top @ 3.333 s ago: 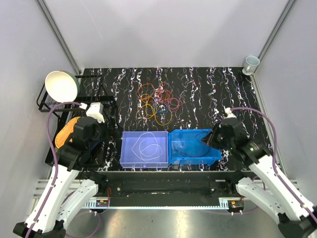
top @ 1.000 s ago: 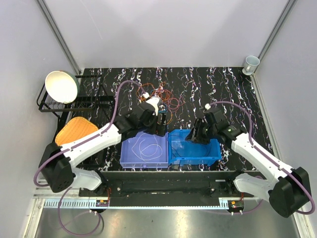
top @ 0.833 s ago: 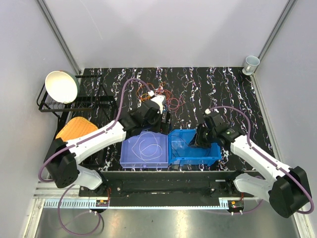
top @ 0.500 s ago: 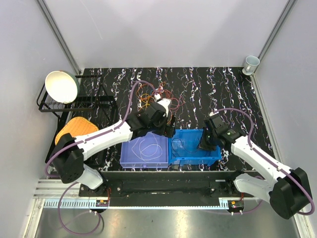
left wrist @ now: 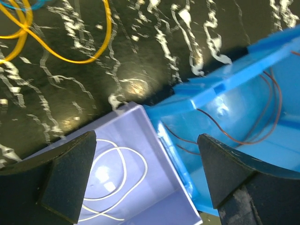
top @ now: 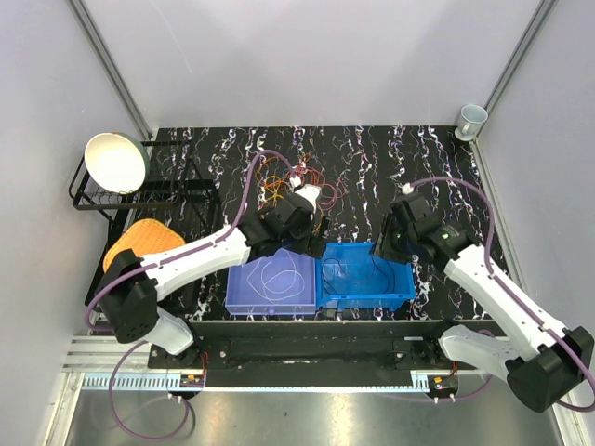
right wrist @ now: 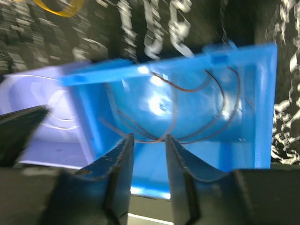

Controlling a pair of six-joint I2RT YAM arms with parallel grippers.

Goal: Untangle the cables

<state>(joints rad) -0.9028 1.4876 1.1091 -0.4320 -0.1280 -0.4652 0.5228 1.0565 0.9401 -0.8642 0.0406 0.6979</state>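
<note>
The tangled cables [top: 282,182], orange, red and yellow loops, lie on the black marbled table behind my left arm. A yellow loop [left wrist: 70,55] shows in the left wrist view. A white cable [top: 276,273] lies coiled in the purple bin [top: 244,299]; it also shows in the left wrist view [left wrist: 123,174]. A thin red-brown cable [right wrist: 206,88] lies in the blue bin [top: 402,284], also seen from the left wrist [left wrist: 257,123]. My left gripper [left wrist: 150,180] is wide open and empty above the seam between the bins. My right gripper [right wrist: 149,157] is slightly open and empty above the blue bin.
A white bowl [top: 116,161] sits on a black rack at the far left, with an orange object [top: 139,243] in front of it. A cup [top: 472,118] stands at the back right corner. Grey walls close in three sides.
My left arm has reached out from its rest pose past the cable pile to the bins' far edge. My right gripper dipped into the blue bin, then lifted.
</note>
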